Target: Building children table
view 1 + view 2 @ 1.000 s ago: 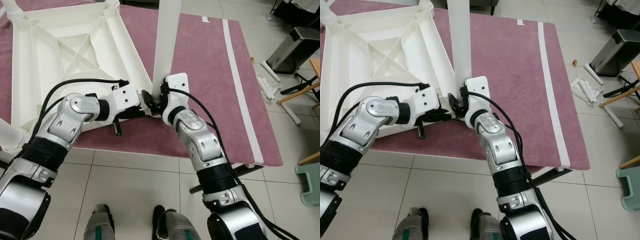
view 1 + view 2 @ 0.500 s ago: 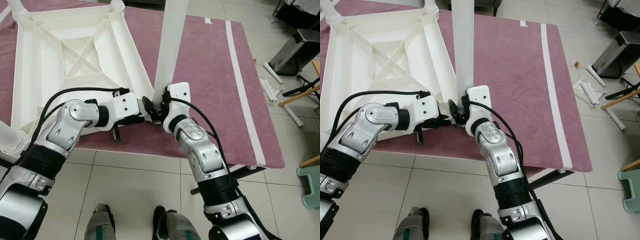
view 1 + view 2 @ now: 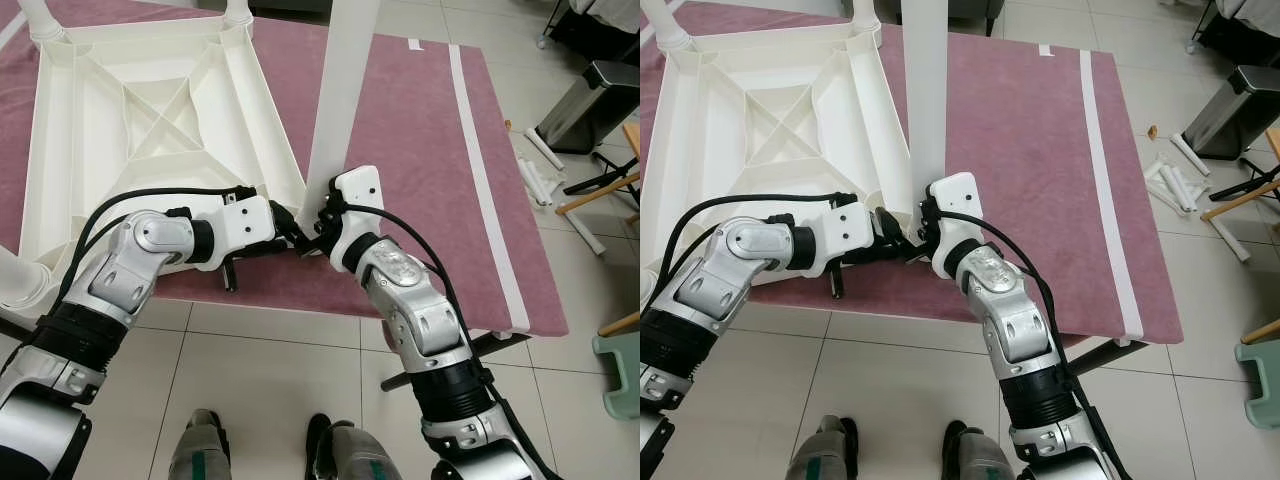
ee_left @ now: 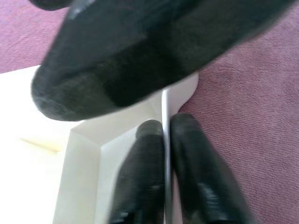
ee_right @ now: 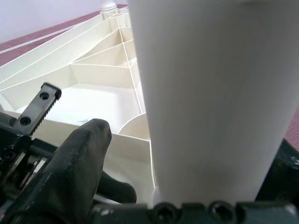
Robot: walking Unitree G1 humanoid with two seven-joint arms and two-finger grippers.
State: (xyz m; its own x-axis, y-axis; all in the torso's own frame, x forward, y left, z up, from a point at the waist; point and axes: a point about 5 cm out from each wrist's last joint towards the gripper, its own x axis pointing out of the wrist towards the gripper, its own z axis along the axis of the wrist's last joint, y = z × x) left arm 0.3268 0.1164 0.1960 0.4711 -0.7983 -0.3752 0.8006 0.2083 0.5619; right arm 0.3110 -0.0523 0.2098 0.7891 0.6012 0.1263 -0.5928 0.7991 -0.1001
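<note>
Item: white ribbed plastic tabletop [image 3: 150,130], upside down on the maroon-covered table [image 3: 420,150]. Change: white round leg [image 3: 340,100] now more upright in the near-right corner socket; seating looks close. Right gripper [image 3: 322,222] fingers stand open around the leg base; left gripper [image 4: 163,154] fingers pinch the corner rim. Surroundings: tiled floor [image 3: 270,380], grey bin [image 3: 590,95] far right.

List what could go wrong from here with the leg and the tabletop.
1. The table leg stands tall at the upturned tabletop's near corner, with the right gripper open around its base; it could tip if not fully seated.
2. The left gripper pinches only a thin rim edge, so the tabletop may slip or swivel.
3. That corner lies near the mat's front edge and could slide off.
</note>
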